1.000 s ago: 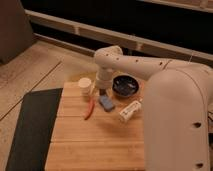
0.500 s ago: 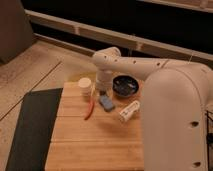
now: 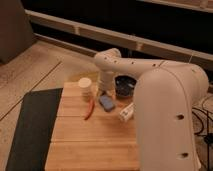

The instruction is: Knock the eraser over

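Note:
My gripper (image 3: 102, 92) hangs down from the white arm (image 3: 150, 80) at the far middle of the wooden table (image 3: 90, 145). It is between the white cup (image 3: 85, 86) and the black bowl (image 3: 124, 86), well above the far end of the flat blue-grey pad (image 3: 106, 103). The small dark grey eraser does not show; it is hidden, perhaps behind the gripper.
A red chili-like object (image 3: 90, 109) lies left of the pad. A white tube-like bottle (image 3: 126, 113) lies to its right, near my arm's big white body. A dark mat (image 3: 32, 130) covers the floor left of the table.

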You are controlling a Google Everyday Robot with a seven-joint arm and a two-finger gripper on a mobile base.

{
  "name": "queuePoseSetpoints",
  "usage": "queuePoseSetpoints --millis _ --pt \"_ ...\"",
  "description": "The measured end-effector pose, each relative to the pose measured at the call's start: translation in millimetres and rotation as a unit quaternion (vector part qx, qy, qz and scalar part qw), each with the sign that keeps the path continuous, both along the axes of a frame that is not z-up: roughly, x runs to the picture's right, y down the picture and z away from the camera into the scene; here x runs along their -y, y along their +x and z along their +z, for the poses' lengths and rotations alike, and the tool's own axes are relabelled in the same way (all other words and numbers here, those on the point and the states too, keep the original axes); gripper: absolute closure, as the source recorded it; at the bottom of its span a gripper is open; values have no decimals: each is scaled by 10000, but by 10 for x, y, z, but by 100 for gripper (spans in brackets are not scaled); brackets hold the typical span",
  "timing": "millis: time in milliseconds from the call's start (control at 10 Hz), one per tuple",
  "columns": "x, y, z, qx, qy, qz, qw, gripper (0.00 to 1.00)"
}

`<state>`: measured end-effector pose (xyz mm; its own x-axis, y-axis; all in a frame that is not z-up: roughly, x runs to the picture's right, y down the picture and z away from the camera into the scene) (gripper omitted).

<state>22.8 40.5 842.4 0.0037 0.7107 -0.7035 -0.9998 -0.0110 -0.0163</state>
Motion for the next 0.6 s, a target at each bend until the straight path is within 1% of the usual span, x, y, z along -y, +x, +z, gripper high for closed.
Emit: queuePoseSetpoints --millis 100,200,300,400,600 --pt "129 199 178 -342 29 16 9994 35" --pt "213 281 306 -510 45 37 9987 35" --pt "258 323 410 -595 25 67 9982 35" --pt "273 334 547 -606 -54 13 9981 35" --pt "259 274 715 -554 -141 -86 9983 35"
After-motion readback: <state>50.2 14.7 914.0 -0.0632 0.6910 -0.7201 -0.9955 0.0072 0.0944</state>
